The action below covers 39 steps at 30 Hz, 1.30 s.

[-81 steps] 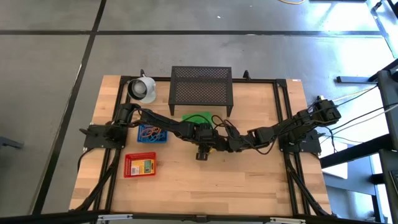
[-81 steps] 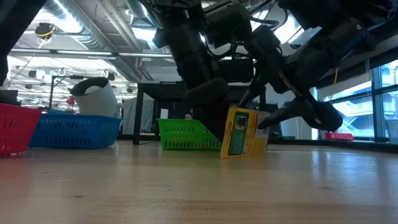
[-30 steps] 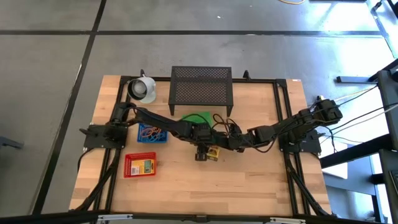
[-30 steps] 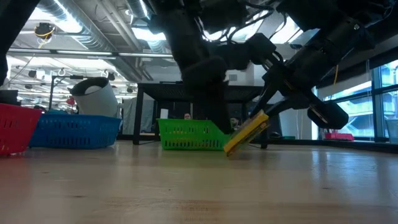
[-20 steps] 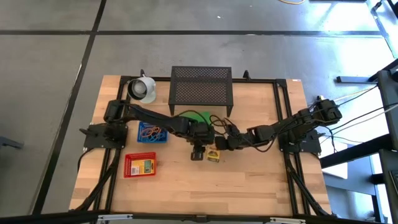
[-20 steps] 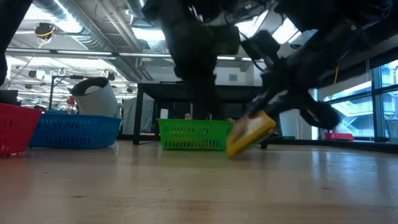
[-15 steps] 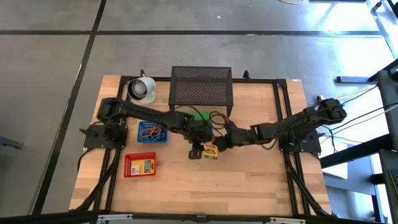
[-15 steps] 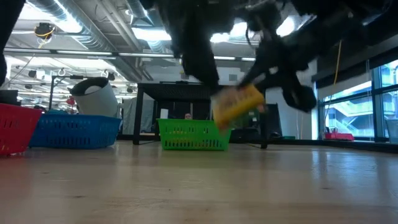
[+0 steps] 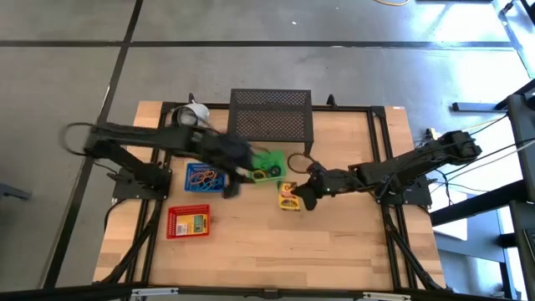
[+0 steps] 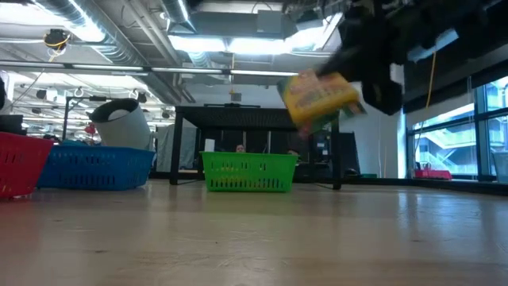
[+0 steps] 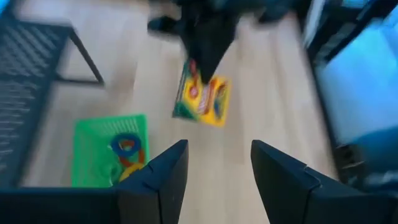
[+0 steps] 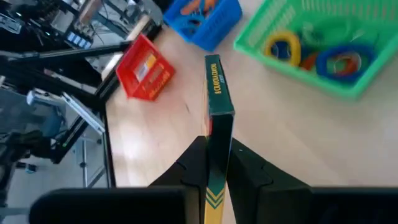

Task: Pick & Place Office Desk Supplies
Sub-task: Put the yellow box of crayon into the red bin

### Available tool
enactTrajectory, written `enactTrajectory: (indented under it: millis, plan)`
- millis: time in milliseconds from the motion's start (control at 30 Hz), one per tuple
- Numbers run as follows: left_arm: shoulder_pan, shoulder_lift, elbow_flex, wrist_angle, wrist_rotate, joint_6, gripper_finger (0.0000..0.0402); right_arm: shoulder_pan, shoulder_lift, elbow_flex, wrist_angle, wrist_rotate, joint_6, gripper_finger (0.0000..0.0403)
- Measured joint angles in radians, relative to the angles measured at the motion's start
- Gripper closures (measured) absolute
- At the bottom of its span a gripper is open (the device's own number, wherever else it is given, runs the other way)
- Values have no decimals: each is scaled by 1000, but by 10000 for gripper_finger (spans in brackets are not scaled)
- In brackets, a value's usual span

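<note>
A yellow crayon box (image 10: 321,97) hangs well above the table, with my right gripper (image 9: 303,197) shut on it near the table's middle. In the high view the crayon box (image 9: 289,196) shows just in front of the green basket (image 9: 269,165), which holds coloured loops. My left gripper (image 9: 230,189) stands open and empty near the blue basket (image 9: 203,177) of rubber bands. The left wrist view looks past its open fingers (image 11: 155,180) at the crayon box (image 11: 202,99) and the green basket (image 11: 109,149). My right gripper pinches the crayon box between its two fingers (image 12: 193,163), one on each broad face, at the box's end (image 12: 217,155) nearest the gripper. The fingers come from the table's right and lie along the box. The box is lifted clear of the table, tilted.
A red basket (image 9: 188,222) with a crayon box sits at the near left. A black mesh stand (image 9: 270,113) and a white cup (image 9: 194,117) stand at the far edge. Bare wood lies in front of both grippers.
My right gripper has lifted the crayon box, which leaned with its lower edge on the table, clear and high above it. My left gripper has pulled away from the box toward the table's left, and its arm has swung back.
</note>
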Motion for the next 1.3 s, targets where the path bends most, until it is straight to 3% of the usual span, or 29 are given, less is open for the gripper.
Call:
enactTrajectory:
  millis: [333,567,1000,1300]
  plan:
    - [-3,-215,-179,135,-69,-133,231,-3,-88,-2,45,26,-129,359]
    - [-3,-254,-310,304,-109,-189,225,-3,-176,-2,76,68,-197,359]
    - [-3,-205,-418,644,-74,-198,166,-6,-230,-1,188,98,-389,359]
    - [-2,-74,-416,864,-42,-178,159,-10,-229,-1,297,79,-550,359]
